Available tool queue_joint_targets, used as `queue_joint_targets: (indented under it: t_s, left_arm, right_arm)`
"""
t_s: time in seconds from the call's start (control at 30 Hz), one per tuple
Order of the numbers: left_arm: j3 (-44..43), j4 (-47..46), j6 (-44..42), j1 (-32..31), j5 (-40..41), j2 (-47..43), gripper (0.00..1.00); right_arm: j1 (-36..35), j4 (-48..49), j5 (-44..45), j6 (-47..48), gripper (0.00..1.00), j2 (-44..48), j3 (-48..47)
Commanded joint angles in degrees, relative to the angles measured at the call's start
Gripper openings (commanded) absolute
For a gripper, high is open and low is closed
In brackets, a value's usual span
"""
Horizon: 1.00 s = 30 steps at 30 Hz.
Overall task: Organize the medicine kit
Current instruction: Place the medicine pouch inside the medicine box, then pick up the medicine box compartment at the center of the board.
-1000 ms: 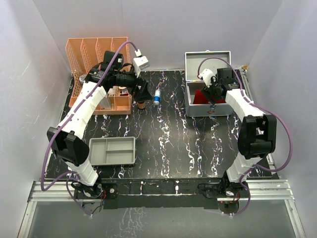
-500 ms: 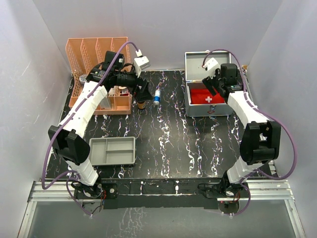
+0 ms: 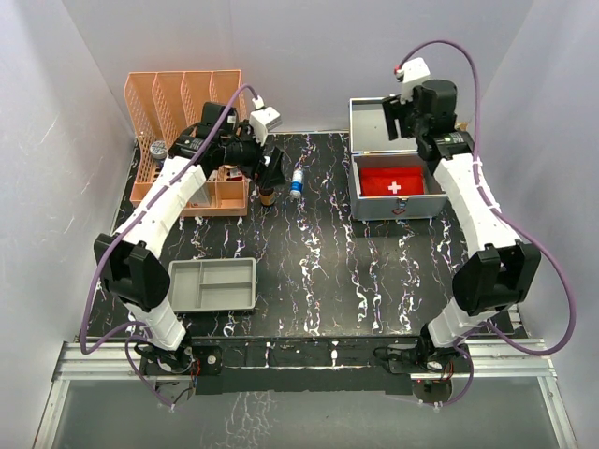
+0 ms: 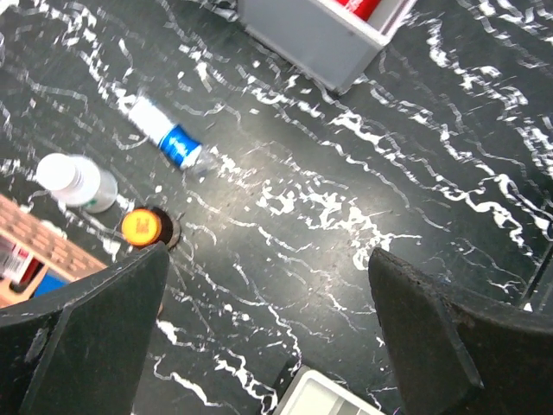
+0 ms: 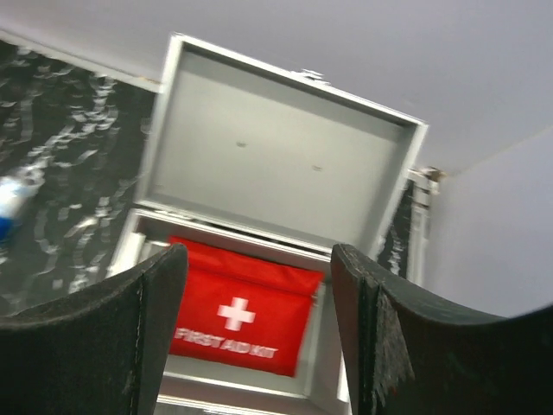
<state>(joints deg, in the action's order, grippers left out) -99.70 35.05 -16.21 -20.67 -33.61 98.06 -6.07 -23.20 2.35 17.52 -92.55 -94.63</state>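
White walls close in on three sides of a black, white-veined worktop (image 3: pixel 356 271). At the near edge the two arms rise from their bases. Just beyond the left base a shallow grey tray (image 3: pixel 192 281) sits alone, with bare marble running from it across the whole middle.

The left arm (image 3: pixel 164 201) folds up at the elbow and reaches far and inward. The left jaws point down, spread wide with nothing between them, high above a small orange-capped bottle (image 3: pixel 267 196). A white bottle with a blue label (image 3: pixel 297 181) lies on its side just right of it. In the wrist view another white bottle (image 4: pixel 73 180) stands beside the orange desk rack (image 3: pixel 178 98), which crowds the far left corner.

The right arm (image 3: pixel 473 201) stretches tall toward the back wall. The right jaws hang high over the medicine kit (image 3: pixel 398 208), parted and empty. The kit sits at the far right, close to the side wall. Its lid (image 3: pixel 379 122) is raised against the back, and a red first-aid pouch (image 3: pixel 393 181) lies flat inside.
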Motion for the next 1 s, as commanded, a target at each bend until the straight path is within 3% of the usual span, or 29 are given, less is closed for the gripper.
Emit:
queue_joint_targets:
  t_s: [0.0, 0.17, 0.27, 0.43, 0.63, 0.97]
  left_arm:
    - [3.09, -0.33, 3.39, 0.42, 9.21, -3.51, 0.97]
    - [8.74, 4.22, 4.28, 0.45, 16.03, -8.26, 0.87]
    - [12.15, 8.8, 8.49, 0.73, 21.88, -10.72, 0.62]
    - [16.66, 13.43, 17.9, 2.98, 27.54, -11.96, 0.51]
    - [23.18, 13.89, 24.63, 6.84, 32.51, -14.32, 0.5]
    - [37.33, 11.47, 33.28, 7.25, 36.48, -21.4, 0.54]
  right_arm:
    - [-6.73, -6.61, -2.2, -7.32, 0.63, -3.17, -5.26]
    - [-12.02, -13.67, -1.18, -10.75, 0.6, -8.38, -11.51]
    - [-12.3, -13.97, -1.25, -12.66, 0.6, -8.51, -11.54]
    - [-12.3, -13.44, -0.81, -13.79, 0.61, -7.82, -11.68]
    - [-12.37, -15.39, -0.52, -13.12, 0.62, -8.14, -12.77]
    - [-12.61, -17.56, 0.38, -13.45, 0.65, -3.78, -8.64]
